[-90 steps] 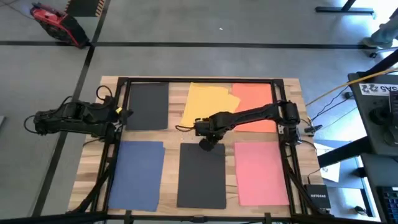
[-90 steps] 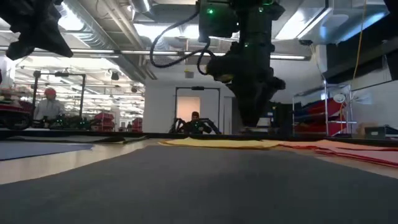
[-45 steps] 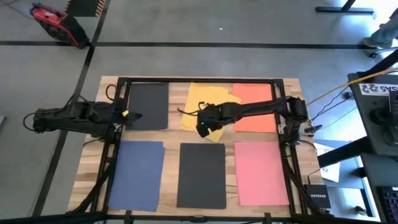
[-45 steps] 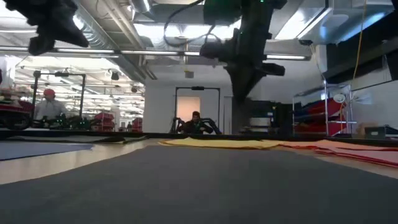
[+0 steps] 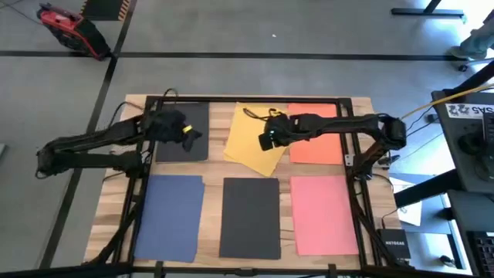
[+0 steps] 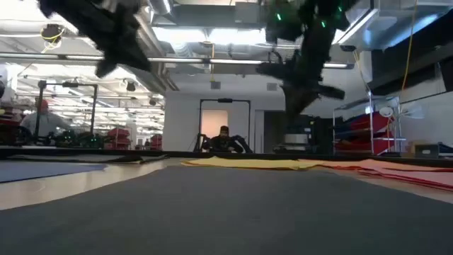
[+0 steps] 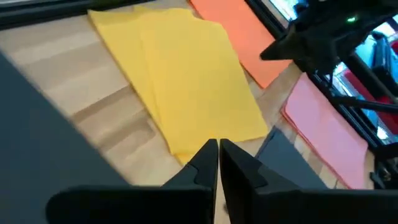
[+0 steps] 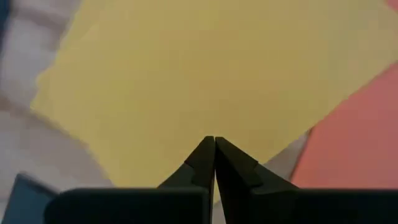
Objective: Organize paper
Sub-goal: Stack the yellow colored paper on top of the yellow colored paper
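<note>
Yellow paper (image 5: 255, 137) skewed, long axis diagonal

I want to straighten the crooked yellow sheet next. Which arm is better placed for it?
Probably the right: its gripper hangs over the yellow sheet, while the left gripper is above the black sheet beside it.

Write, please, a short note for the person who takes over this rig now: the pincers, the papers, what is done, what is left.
Left pincer: shut, empty, above the far dark sheet.
Right pincer: shut, empty, over the yellow sheets.
Done: blue, near dark, pink and orange sheets lie about straight.
Left: the yellow sheets lie skewed and fanned, touching the orange one; square them.
</note>
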Controlling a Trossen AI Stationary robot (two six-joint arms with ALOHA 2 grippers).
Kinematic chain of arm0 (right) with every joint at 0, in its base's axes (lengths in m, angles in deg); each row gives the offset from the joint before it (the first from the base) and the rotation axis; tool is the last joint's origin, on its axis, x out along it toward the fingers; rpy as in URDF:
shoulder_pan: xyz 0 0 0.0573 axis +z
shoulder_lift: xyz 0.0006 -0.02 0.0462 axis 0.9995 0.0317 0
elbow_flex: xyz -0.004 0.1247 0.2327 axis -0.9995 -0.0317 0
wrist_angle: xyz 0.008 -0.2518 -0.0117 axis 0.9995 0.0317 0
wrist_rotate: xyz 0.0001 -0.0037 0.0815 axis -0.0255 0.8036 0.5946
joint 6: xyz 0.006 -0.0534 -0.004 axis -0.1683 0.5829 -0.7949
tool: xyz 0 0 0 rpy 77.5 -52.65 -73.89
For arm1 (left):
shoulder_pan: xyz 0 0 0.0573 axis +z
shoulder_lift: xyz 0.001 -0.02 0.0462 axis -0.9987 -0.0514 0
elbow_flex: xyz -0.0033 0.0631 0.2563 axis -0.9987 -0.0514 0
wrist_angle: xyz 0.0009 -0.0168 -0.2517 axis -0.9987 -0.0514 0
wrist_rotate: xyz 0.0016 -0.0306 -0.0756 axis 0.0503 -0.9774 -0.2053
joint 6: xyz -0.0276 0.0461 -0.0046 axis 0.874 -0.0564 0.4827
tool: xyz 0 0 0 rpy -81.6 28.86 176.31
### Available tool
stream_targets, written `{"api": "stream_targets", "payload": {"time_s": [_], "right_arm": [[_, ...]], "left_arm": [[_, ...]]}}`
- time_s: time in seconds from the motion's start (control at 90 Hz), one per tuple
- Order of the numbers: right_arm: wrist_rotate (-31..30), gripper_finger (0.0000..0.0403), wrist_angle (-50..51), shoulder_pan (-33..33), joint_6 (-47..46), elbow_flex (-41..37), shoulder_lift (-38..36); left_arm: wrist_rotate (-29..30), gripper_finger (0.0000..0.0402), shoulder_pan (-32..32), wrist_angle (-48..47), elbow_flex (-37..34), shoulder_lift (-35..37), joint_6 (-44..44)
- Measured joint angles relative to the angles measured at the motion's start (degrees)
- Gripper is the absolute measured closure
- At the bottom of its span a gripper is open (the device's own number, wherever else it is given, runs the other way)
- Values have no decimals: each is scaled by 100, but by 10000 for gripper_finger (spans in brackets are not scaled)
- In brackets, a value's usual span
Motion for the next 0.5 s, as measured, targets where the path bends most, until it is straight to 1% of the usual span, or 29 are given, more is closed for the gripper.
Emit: {"api": "stream_targets", "payload": {"time_s": [0.1,0.211,0.344,0.389,0.5], "right_arm": [[-47,403,169,-264,-11,-185,2],[-278,403,159,-528,338,-201,0],[-274,403,141,-1032,1015,-201,105],[-170,403,149,-1207,1251,-201,201],[84,403,40,-1503,1723,-202,392]], "left_arm": [[-584,402,576,440,7,-765,-211],[-962,402,1000,984,7,-1673,-446],[-1203,402,1257,1568,7,-2754,-528],[-1313,402,1318,1810,6,-3060,-511],[-1436,402,1412,2387,7,-3610,-298]]}}
